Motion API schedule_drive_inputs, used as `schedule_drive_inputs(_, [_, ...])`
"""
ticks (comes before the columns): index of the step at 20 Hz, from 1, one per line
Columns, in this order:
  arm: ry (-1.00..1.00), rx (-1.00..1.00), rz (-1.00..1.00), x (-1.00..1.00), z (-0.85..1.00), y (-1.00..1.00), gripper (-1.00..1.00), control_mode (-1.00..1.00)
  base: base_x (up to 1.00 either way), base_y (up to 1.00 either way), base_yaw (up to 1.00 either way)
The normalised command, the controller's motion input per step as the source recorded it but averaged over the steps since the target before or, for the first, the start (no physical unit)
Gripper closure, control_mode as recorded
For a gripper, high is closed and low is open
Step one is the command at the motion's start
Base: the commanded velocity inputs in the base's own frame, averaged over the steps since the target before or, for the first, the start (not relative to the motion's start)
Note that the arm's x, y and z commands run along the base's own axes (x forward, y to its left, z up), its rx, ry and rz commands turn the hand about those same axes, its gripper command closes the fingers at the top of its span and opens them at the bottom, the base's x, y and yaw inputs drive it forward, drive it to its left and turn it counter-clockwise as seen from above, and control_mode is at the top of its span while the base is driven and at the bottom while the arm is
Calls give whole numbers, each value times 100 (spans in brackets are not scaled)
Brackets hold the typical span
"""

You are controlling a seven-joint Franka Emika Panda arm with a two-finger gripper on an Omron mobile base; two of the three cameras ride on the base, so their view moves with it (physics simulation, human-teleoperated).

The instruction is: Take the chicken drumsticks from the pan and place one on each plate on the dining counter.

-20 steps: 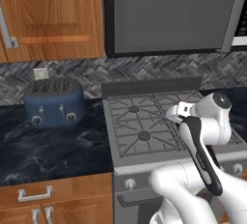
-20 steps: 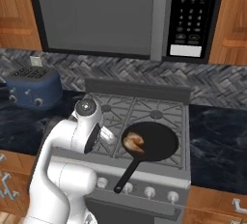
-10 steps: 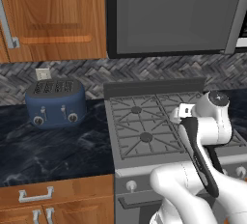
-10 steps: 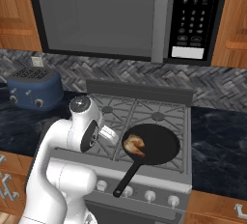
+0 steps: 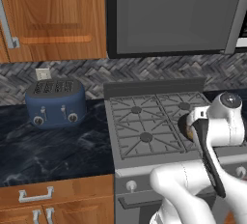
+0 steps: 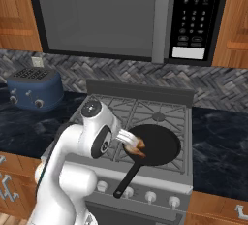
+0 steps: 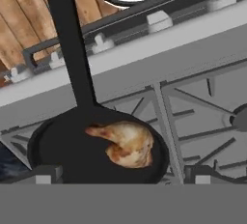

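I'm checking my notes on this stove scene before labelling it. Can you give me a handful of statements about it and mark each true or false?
1. The pan sits on the stove's front right burner, handle toward the knobs. True.
2. The gripper is shut on a drumstick. False: its jaws stand open beside the chicken drumstick, which lies in the pan.
3. A blue toaster stands on the dark counter left of the stove. True.
4. The pan holds white plates. False: it holds golden-brown meat.
5. A microwave hangs above the stove. True.
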Motion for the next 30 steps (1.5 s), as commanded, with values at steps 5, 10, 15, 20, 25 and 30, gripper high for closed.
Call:
schedule_drive_inputs(5, [3, 25, 19, 34, -4, -55, -100, -100, 0, 0, 0])
schedule_drive_inputs(10, [12, 13, 37, 59, -8, -9, -100, -100, 0, 0, 0])
schedule_drive_inputs(15, [28, 0, 56, 48, -4, -4, -100, -100, 0, 0, 0])
schedule_drive_inputs(20, [10, 0, 41, 10, -29, -57, -100, -100, 0, 0, 0])
schedule_drive_inputs(25, [2, -4, 25, 0, -56, -33, -100, -100, 0, 0, 0])
schedule_drive_inputs(30, [-2, -9, 26, -23, -50, 0, -100, -100, 0, 0, 0])
